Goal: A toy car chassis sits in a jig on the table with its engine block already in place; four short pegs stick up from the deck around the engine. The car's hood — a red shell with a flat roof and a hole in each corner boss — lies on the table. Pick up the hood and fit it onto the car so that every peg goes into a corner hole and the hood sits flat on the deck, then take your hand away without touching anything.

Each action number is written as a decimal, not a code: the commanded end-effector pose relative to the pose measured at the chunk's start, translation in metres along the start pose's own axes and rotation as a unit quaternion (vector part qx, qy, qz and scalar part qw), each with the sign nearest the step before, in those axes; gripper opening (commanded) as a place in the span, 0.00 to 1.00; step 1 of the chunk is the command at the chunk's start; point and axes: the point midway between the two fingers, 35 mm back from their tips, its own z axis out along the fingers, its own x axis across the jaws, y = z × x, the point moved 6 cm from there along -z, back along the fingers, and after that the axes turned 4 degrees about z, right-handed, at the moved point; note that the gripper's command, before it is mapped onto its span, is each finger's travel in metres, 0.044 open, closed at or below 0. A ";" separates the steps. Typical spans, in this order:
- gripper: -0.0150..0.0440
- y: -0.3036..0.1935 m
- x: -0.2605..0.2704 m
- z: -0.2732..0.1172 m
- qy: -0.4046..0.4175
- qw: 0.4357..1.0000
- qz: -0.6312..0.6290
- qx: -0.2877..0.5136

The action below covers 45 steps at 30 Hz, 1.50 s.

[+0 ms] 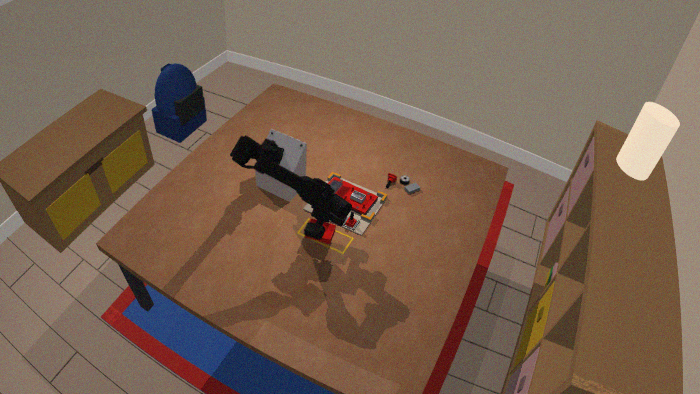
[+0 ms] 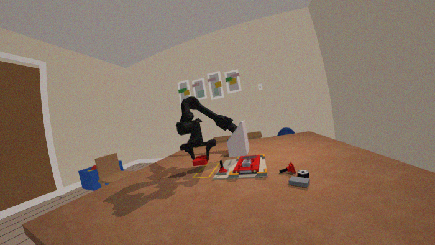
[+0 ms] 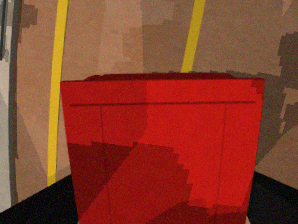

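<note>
My arm (image 1: 295, 181) (image 2: 209, 112) rose from its pale wedge-shaped stand (image 1: 281, 187) (image 2: 238, 143), bent over at a high elbow and then dropped steeply, so that my tool (image 1: 321, 232) (image 2: 200, 158) (image 3: 161, 180) pointed down at the bench (image 1: 240, 320) (image 2: 199, 214). Its two fingers pinched the red hood (image 1: 327, 233) (image 2: 200, 160) (image 3: 165, 145) from opposite sides, holding it just above the bench over part of the yellow outline (image 1: 344, 251) (image 2: 202, 177) (image 3: 55, 100). The hood was beside the jig (image 1: 361, 227) (image 2: 224, 178), apart from the red chassis (image 1: 369, 202) (image 2: 256, 161), whose grey engine block (image 1: 358, 196) (image 2: 246, 163) sat uncovered.
</note>
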 end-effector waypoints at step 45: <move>0.25 0.046 0.088 -0.058 0.016 0.999 0.048 -0.006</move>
